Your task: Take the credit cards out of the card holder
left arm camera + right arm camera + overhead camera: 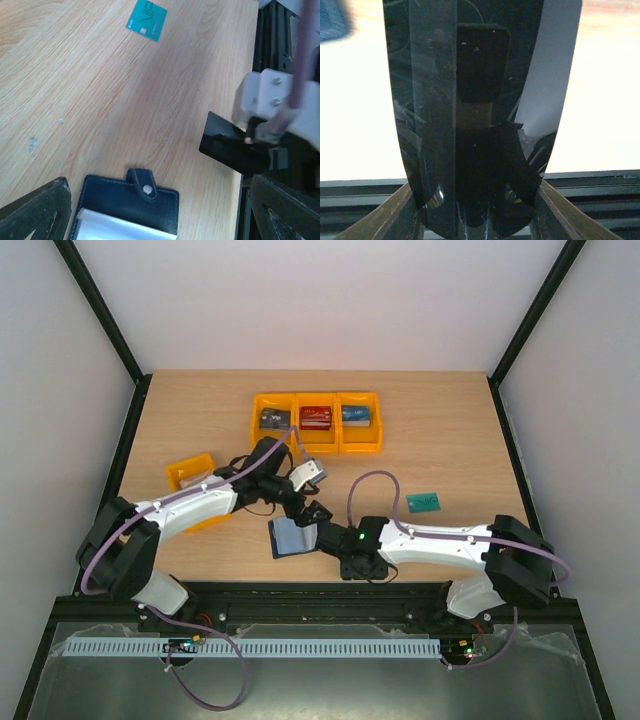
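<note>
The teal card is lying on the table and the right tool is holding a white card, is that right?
Not quite: the right tool holds a black card, not a white one, as the left wrist view shows. The teal card does lie on the table.

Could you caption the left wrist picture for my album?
Teal plastic card on the wooden table, navy folding card holder nearby, black card pinched in the right gripper.

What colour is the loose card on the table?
The card is teal; best in left wrist view.
</note>
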Robot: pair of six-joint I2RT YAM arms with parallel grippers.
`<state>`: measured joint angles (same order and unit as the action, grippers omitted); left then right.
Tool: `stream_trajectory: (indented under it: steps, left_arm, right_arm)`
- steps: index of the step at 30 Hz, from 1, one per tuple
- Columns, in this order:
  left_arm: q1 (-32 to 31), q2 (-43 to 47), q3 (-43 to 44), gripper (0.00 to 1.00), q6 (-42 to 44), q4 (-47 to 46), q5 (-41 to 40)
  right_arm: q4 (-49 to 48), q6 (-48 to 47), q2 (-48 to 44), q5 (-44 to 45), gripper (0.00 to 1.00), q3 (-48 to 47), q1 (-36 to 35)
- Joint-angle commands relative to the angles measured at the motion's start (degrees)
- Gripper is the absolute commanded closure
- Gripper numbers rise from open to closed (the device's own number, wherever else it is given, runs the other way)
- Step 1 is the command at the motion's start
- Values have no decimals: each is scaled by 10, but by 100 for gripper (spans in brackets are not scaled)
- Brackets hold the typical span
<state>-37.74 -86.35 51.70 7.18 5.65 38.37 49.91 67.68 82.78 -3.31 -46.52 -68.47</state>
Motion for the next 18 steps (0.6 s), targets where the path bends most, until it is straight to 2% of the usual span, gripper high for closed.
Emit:
stream_trajectory:
  steps: [1,5,9,13,16,18]
  left_arm:
    - [40,1,49,2,73,90,40]
    - [148,33,139,2,179,217,87]
    - [230,71,242,1,332,369,84]
    - [252,121,307,1,540,532,35]
    - [258,158,355,1,728,672,-16]
    - [259,195,373,1,777,686,-45]
  right_arm:
    - [50,-60,-24,49,56,-95,7]
    - [37,-161,-23,15,56,-197,38]
    - [-15,-268,-27,-61,58,-271,68]
    - [-31,-373,-10,-138,61,-348,71]
    - [-41,-427,-11,-182,63,-374,70]
    - [-44,-450,-12,-198,64,-379,71]
